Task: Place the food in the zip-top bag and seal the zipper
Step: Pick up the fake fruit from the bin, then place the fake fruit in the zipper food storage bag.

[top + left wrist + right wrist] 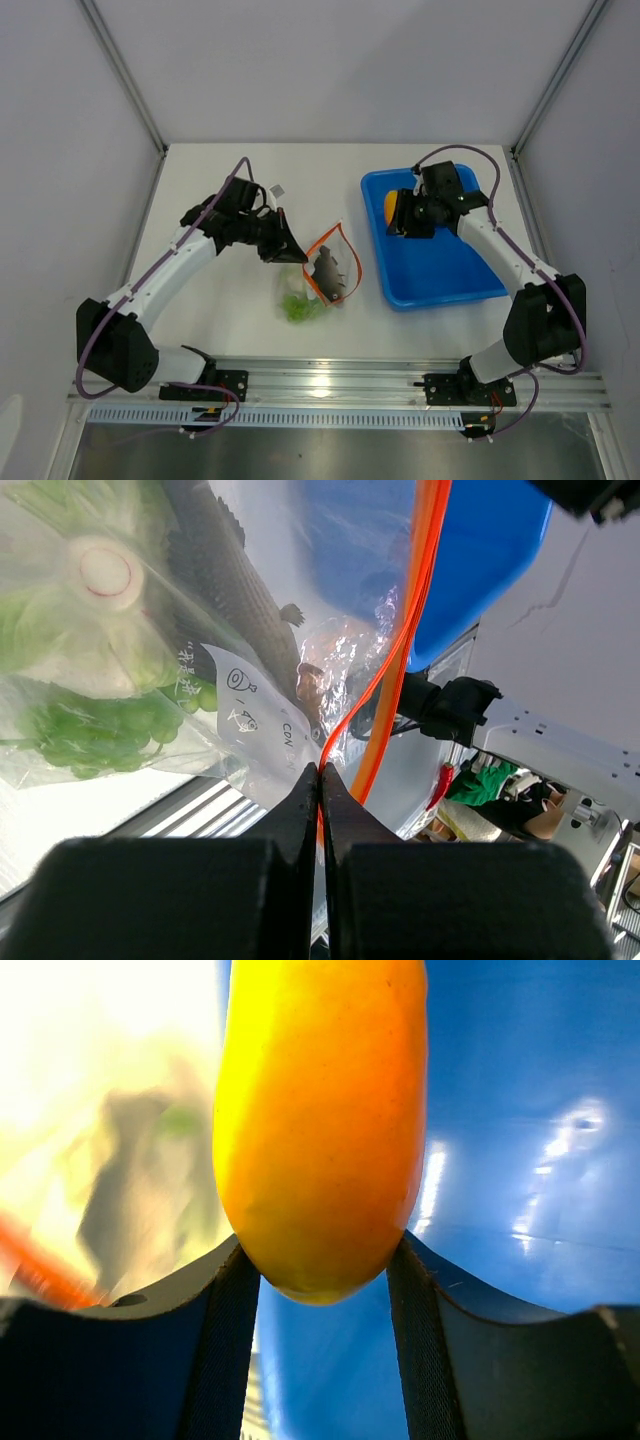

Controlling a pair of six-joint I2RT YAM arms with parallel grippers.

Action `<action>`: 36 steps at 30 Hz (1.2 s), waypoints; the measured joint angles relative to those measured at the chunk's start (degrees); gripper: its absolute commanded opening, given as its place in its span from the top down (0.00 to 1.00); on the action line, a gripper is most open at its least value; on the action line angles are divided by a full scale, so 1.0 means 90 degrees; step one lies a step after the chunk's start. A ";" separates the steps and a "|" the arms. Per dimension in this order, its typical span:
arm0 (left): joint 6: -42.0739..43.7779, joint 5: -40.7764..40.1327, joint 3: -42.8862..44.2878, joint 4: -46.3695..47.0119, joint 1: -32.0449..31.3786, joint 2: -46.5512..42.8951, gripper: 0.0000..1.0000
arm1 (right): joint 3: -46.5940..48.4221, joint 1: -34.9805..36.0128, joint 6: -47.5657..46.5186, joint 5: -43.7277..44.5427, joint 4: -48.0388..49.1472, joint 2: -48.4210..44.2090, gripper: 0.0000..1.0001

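Pinches the zipper (pixel 420 600) with the left tool (pixel 320 770), jaws shut flat on the thin orange-red strip, close to the middle of one side of the bag's mouth. Holds the middle of one lip of the zip-top bag (pixel 292 288), lying near the middle of the tabletop (pixel 230 170), a little to the left of the blue tray (pixel 440 275) and apart from it. Leaves the mouth of the bag standing open in an orange loop. Shows food inside through the clear, crinkly plastic: the grey fish (pixel 225 575) in the middle, the green pieces (pixel 90 730) at the near end, and the white round piece (pixel 105 570) right beside the green. Grips the yellow-orange piece (pixel 320 1120) with the right tool (pixel 322 1260), one black finger on each side, jaws part-way apart and pressed against it. Holds that piece over the far left corner of the tray, to the right of the bag's mouth and not touching it. Points the fingers left, toward the bag.
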 measured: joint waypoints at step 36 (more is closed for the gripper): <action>0.0024 0.0005 0.0219 -0.0080 0.0002 0.0175 0.99 | 0.0233 0.2144 -0.0782 -0.3315 -0.2033 -0.0612 1.00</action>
